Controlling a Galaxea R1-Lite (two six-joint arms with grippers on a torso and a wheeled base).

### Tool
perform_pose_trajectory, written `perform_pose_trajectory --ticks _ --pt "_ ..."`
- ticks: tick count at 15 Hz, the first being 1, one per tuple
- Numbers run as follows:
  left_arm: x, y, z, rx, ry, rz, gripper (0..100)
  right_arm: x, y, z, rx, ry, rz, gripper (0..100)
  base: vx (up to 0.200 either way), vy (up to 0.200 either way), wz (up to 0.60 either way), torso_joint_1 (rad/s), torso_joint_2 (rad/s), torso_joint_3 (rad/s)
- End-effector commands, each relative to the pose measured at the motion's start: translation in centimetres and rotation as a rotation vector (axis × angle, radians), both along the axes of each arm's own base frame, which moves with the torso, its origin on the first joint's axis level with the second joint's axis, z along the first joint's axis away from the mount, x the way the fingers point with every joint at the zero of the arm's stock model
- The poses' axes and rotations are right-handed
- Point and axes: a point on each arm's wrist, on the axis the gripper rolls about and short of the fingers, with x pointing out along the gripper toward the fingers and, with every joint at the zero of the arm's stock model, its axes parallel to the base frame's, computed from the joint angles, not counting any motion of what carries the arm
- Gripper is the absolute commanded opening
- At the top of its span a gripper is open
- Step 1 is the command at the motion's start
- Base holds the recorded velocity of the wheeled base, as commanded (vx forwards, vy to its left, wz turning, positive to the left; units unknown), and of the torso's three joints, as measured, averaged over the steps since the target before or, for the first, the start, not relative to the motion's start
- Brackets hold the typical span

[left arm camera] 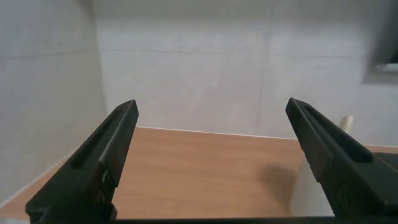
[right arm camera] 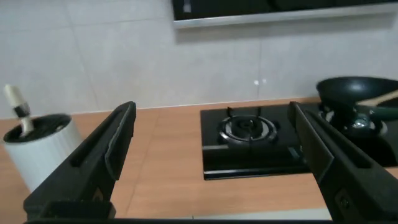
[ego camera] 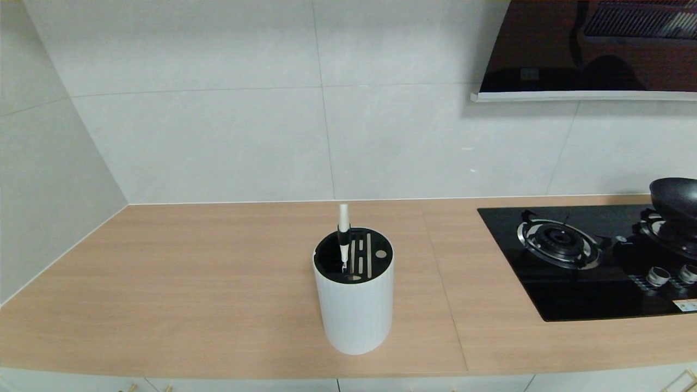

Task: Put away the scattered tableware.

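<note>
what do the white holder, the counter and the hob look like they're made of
The white holder is likely matte plastic, perhaps ceramic: an even white wall with fine vertical ribs and no glare. The counter looks like wood or wood-look laminate with a matte finish: pale brown streaked grain and a seam line. The hob appears to be glossy black glass that mirrors light, with metal burner rings.

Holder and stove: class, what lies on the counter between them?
In the head view, only bare counter lies between the holder and the stove, crossed by one thin seam.
</note>
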Motion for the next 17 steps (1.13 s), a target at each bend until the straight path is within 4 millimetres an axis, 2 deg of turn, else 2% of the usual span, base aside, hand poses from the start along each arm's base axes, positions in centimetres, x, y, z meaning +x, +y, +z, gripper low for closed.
perform_pose_trajectory --ticks 1,2,3,5,7,9,17 --pt "1.6 -0.1 -3.2 0.004 0.070 0.056 100 1.9 0.0 -4.1 -0.002 0.128 -0.011 100 0.000 0.000 0.00 0.000 0.00 0.000" --pt "2.6 -0.1 -4.8 0.010 0.130 0.052 100 2.7 0.0 -5.7 -0.006 0.154 -0.008 100 0.000 0.000 0.00 0.000 0.00 0.000" --pt "4.0 -0.1 -7.6 0.017 0.226 0.045 100 3.4 0.0 -7.2 -0.013 0.154 -0.003 100 0.000 0.000 0.00 0.000 0.00 0.000" --pt "4.9 -0.1 -10.1 0.021 0.292 0.018 100 3.4 0.1 -7.7 -0.019 0.207 0.011 100 0.000 0.000 0.00 0.000 0.00 0.000" --pt "4.9 -0.2 -10.4 0.007 0.322 -0.005 100 3.4 0.1 -7.8 -0.063 0.209 0.040 100 0.000 0.000 0.00 0.000 0.00 0.000" --pt "5.0 -0.5 -10.7 0.005 0.345 -0.161 100 3.4 0.2 -7.8 -0.068 0.209 0.064 100 0.000 0.000 0.00 0.000 0.00 0.000" --pt "5.0 -0.5 -10.8 -0.033 0.355 -0.180 100 3.4 0.2 -7.7 -0.063 0.206 0.083 100 0.000 0.000 0.00 0.000 0.00 0.000"
